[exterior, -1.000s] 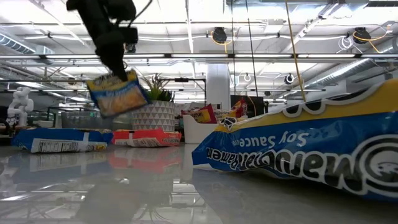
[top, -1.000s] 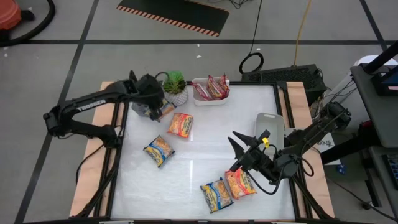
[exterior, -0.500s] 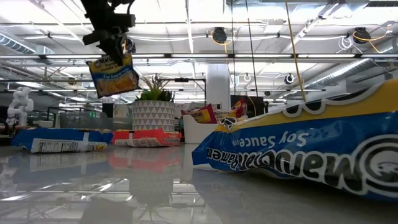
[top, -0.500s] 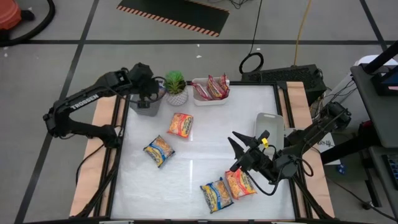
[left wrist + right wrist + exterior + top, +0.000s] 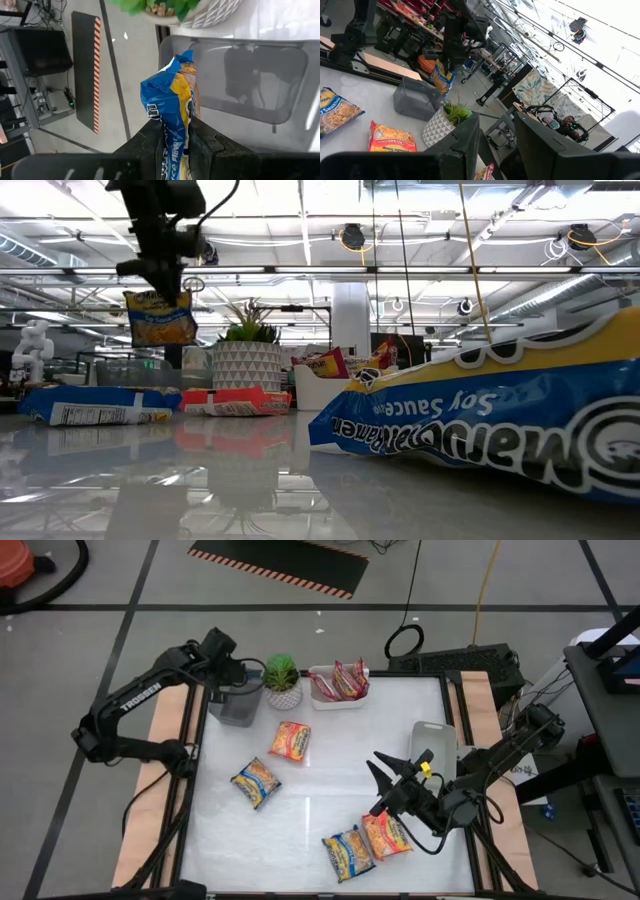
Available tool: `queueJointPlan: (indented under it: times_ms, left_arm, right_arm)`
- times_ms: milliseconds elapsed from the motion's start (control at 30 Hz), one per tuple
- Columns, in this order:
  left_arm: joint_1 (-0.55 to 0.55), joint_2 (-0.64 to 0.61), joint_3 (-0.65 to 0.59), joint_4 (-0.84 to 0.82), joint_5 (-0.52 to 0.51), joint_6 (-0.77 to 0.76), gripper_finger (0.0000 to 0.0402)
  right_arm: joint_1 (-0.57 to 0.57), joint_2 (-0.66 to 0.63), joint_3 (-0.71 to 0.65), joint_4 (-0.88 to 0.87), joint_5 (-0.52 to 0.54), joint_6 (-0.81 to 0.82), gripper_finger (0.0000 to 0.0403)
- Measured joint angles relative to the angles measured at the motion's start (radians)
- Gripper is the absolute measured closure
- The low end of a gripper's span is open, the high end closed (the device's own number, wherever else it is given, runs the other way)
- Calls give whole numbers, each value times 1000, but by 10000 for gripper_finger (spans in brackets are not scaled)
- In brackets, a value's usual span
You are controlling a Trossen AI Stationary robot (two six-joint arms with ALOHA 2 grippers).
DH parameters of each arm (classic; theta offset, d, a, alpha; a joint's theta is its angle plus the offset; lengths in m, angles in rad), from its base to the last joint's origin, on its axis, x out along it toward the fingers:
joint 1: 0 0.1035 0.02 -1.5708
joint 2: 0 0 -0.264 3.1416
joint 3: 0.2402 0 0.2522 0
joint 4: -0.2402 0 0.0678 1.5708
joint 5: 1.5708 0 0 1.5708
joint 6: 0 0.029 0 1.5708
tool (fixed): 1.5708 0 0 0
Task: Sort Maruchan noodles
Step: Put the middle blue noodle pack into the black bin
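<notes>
Noodle packets: we count four lying loose on the table, namely one red-trimmed, one blue, and a blue and orange pair touching. A fifth, blue packet hangs clamped in the left gripper above the grey tray. The white tray holds red packets, too overlapped to count. The right gripper, empty, fingers spread, hovers near the pair.
</notes>
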State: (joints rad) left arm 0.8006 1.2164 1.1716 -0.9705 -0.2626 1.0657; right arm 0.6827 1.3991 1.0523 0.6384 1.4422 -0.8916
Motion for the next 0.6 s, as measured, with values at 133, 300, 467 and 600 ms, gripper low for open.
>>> queueJointPlan:
  times_ms: [133,300,467,600]
  left_arm:
    - [3,2,-11,7,0,13,337]
    - [-3,2,-11,16,-8,7,337]
    - [-2,10,-11,19,-19,-3,337]
    - [-14,15,-11,51,63,-63,337]
  right_arm:
    - [0,0,0,0,-2,-1,287]
    - [0,0,0,0,-3,-12,287]
    - [-3,0,0,5,-6,-31,287]
    - [-3,-1,0,11,-26,-43,287]
